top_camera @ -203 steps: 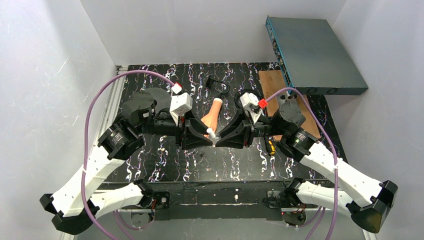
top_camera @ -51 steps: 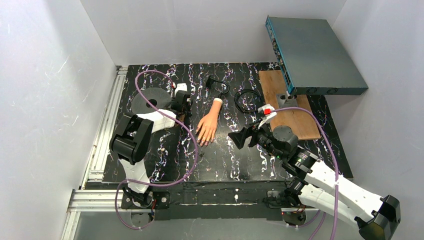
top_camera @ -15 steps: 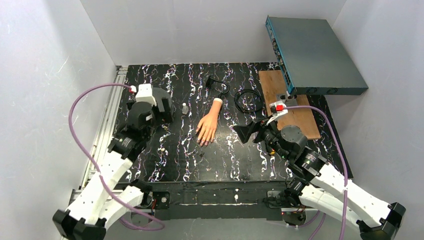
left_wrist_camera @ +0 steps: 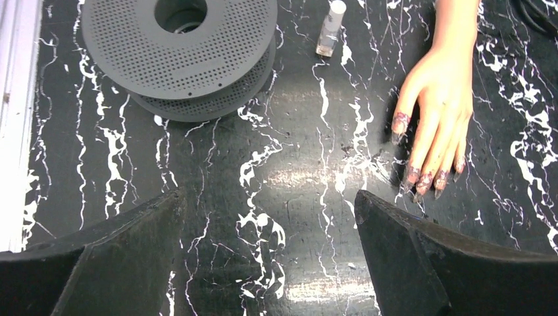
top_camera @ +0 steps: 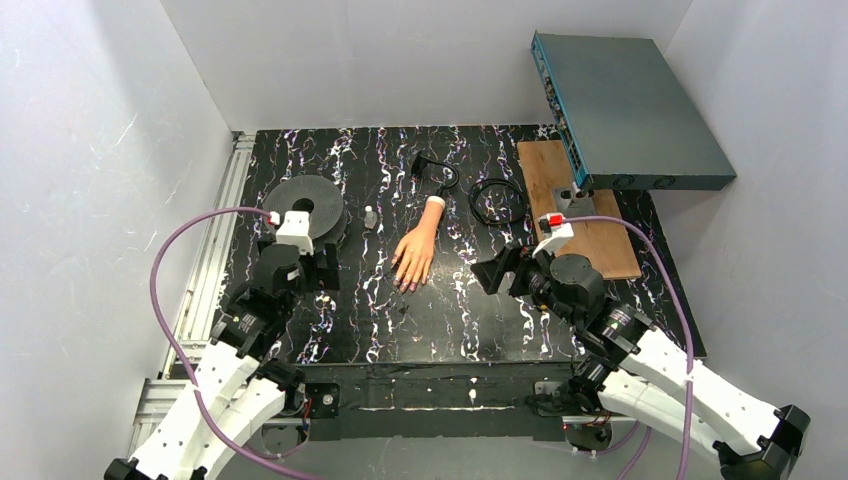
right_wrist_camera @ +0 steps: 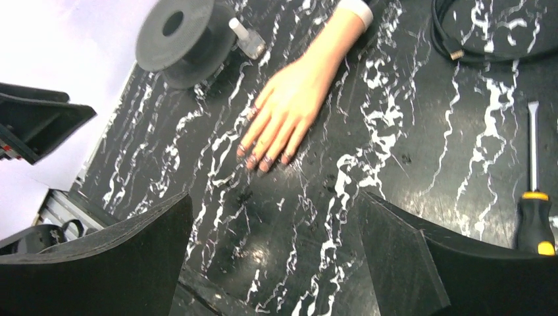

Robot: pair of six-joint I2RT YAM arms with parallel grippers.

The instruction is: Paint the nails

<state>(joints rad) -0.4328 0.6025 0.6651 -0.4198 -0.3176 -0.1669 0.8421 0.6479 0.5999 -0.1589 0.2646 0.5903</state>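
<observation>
A flesh-coloured mannequin hand lies flat mid-table, fingers toward the near edge, white wrist stub at the far end. The nails are smeared dark purplish; they show in the right wrist view too, nails. A small clear polish bottle with a white cap stands left of the hand. My left gripper hangs open and empty, left of the hand and near the spool. My right gripper is open and empty, right of the fingertips. In both wrist views the jaws stand wide over bare mat, left gripper, right gripper.
A grey perforated spool lies at the back left. Black cables coil behind the hand. A screwdriver lies right of my right gripper. A wooden board and a tilted blue-grey box fill the back right.
</observation>
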